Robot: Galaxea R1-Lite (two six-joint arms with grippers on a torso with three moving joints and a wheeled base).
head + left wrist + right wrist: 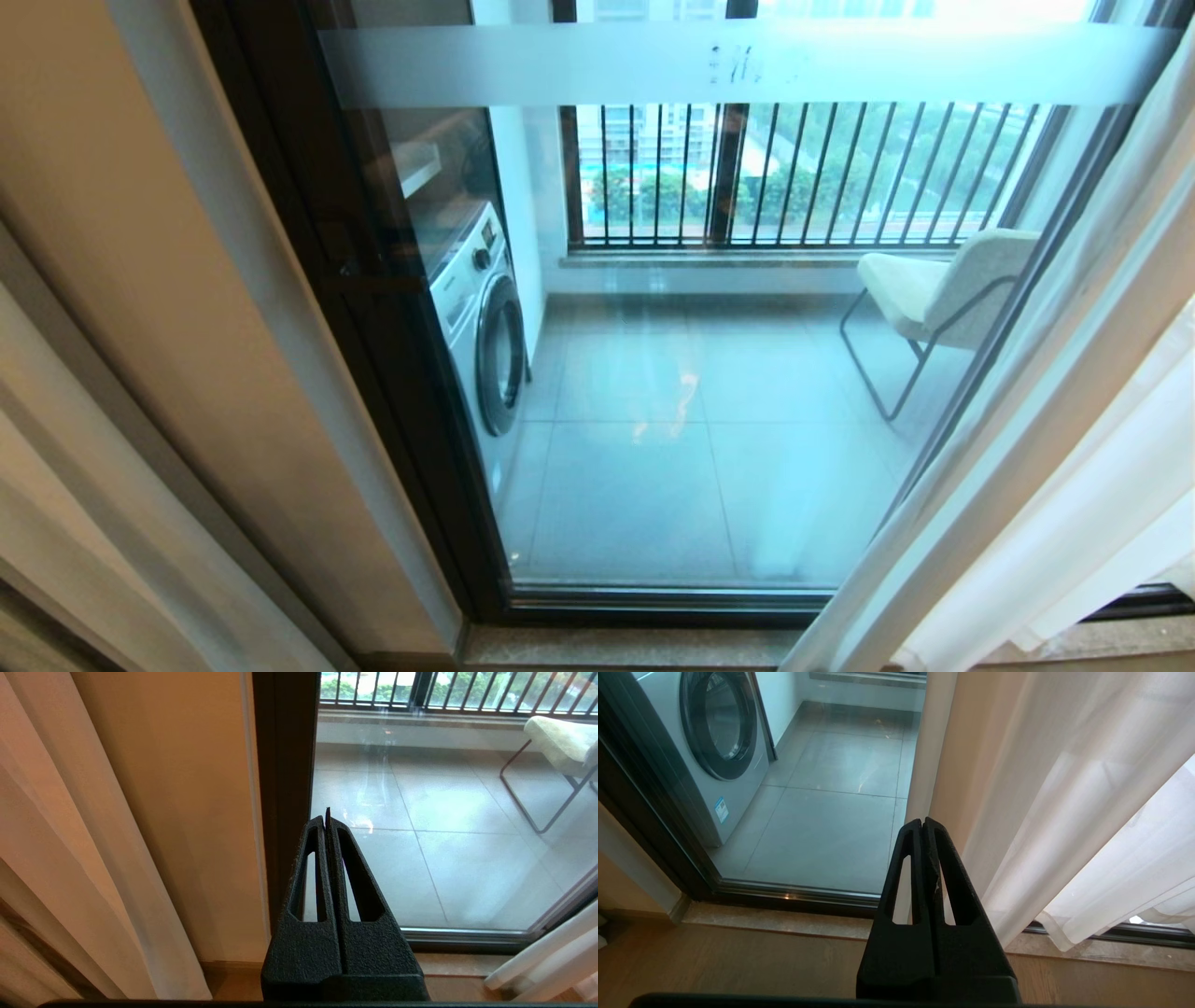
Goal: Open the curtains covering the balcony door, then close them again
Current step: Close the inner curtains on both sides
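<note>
The balcony door (700, 420) stands uncovered, its glass set in a black frame (401, 373) with a frosted band (747, 65) across the top. The sheer white curtains are drawn to the sides: one panel (1074, 448) hangs at the right, the other (84, 858) is bunched at the left by the tan wall (196, 812). My left gripper (326, 817) is shut and empty, pointing at the door's left frame. My right gripper (923, 820) is also shut and empty, just beside the edge of the right panel (1041, 788). Neither arm shows in the head view.
Behind the glass are a washing machine (481, 317) at the left, a pale chair (943, 289) at the right and a black barred railing (794, 168). A stone sill (616, 646) runs under the door, with wooden floor (738, 966) in front.
</note>
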